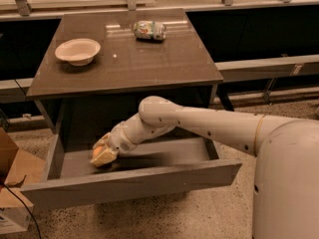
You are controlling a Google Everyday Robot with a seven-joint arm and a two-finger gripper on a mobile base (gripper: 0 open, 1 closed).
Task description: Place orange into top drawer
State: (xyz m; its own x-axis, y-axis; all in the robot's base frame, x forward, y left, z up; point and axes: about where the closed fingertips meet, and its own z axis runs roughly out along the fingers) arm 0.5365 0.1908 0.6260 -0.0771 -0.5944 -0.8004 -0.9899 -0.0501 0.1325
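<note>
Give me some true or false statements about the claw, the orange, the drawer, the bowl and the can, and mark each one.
1. The top drawer is open. True.
2. The claw hovers over the tabletop. False: it is down in the open drawer.
3. The claw grips the orange. True.
4. The can stands upright. False: it lies on its side on the table.
5. The bowl sits on the table. True.
</note>
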